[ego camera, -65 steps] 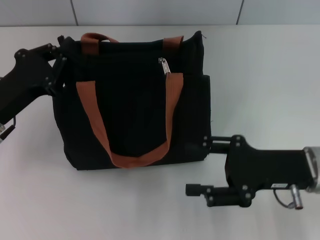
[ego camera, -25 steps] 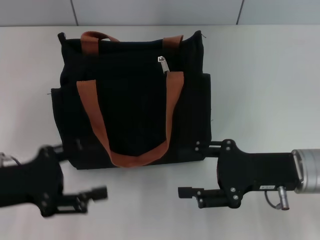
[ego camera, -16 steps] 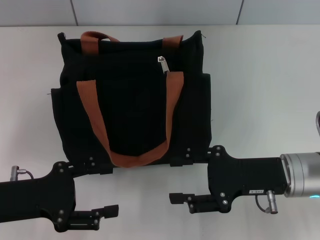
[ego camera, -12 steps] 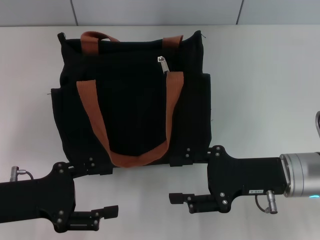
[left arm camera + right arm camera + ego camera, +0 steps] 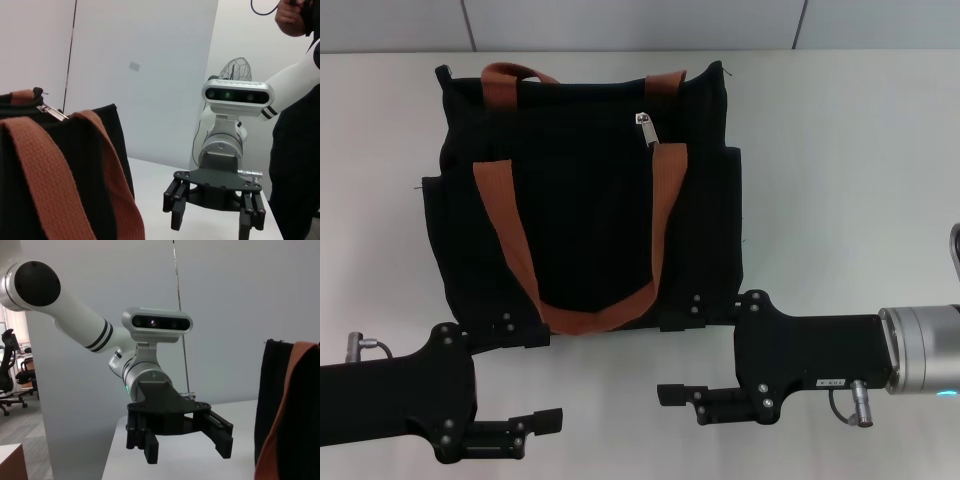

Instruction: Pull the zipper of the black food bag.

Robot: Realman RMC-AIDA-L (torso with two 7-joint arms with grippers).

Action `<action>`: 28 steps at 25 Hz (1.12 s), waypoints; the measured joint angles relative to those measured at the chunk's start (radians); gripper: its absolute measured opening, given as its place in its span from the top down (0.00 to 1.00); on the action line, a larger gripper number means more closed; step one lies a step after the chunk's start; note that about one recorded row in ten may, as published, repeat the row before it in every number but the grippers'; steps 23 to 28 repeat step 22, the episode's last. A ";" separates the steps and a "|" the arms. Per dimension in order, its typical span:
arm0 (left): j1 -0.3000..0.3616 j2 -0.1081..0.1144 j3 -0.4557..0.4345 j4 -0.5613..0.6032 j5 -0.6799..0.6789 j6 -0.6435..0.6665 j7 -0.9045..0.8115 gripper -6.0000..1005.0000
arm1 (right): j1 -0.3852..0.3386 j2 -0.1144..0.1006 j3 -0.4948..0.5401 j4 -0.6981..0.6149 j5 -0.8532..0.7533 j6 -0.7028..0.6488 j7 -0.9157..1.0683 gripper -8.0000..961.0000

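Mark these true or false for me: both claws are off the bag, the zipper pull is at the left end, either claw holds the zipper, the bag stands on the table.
1. Both claws are clear of the black food bag: true; left claw and right claw sit open in front of it.
2. The zipper is at the bag's left end: false; it is right of centre.
3. A claw holds the zipper: false; neither touches it.
4. The bag rests on the table: true.

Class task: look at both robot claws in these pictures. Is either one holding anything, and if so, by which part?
Nothing is held. The left claw and right claw are both open, in front of the large black fabric food bag, gripping nothing.
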 joint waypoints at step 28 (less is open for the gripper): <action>-0.011 -0.001 0.007 0.000 0.000 0.001 0.000 0.17 | 0.000 0.000 0.007 0.007 0.003 0.003 -0.012 0.28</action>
